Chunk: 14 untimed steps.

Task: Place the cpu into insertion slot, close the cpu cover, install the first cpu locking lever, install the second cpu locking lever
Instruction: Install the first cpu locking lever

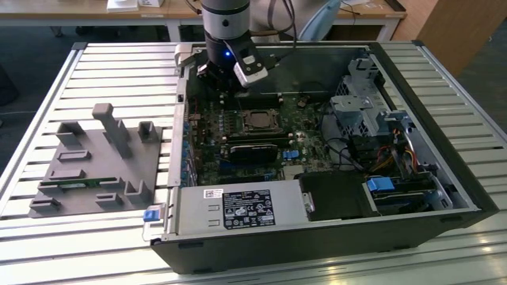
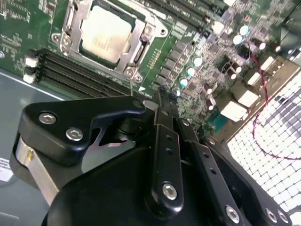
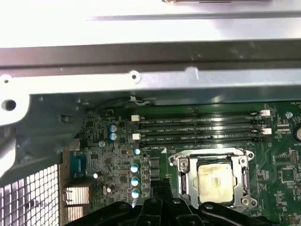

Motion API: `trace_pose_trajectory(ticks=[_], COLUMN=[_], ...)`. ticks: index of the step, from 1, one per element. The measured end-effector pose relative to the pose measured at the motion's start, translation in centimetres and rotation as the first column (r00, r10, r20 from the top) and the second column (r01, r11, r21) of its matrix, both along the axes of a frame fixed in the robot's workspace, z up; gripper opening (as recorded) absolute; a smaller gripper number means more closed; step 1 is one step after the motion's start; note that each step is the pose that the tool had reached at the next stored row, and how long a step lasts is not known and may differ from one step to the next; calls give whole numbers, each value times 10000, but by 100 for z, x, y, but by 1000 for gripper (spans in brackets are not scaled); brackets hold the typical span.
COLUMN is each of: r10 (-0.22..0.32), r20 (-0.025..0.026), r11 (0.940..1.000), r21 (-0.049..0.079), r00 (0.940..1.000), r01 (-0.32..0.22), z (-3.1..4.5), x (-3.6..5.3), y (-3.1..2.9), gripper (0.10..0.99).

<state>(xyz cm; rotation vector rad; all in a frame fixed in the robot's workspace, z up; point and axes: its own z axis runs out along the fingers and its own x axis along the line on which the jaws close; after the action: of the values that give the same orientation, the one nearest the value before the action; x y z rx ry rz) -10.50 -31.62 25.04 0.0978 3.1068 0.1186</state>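
cpu [image 2: 104, 34] seated in slot [image 1: 257, 120] | cover [image 3: 211, 155] down on slot, framing cpu | gripper [image 2: 161, 94] above board [image 2: 28, 28], just beside slot, touching nothing | fingers closed together, empty | judged: placing and cover done; locking steps at slot too unclear to call

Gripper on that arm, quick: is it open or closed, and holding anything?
Gripper: jaws closed together, nothing seen held between them, poised near the seated cpu.
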Motion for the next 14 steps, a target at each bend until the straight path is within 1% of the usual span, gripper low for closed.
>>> trace_pose_trajectory(ticks=[8,12,14], r10=[11,12,13], r20=[-1,-1,-2], r11=[10000,10000,10000], r21=[-1,-2,-1], r00=[10000,10000,10000], r01=[-11,-12,-13], z=[-4,-4,-6], x=[-9,-2,24], y=[166,199,213], gripper=[106,106,106])
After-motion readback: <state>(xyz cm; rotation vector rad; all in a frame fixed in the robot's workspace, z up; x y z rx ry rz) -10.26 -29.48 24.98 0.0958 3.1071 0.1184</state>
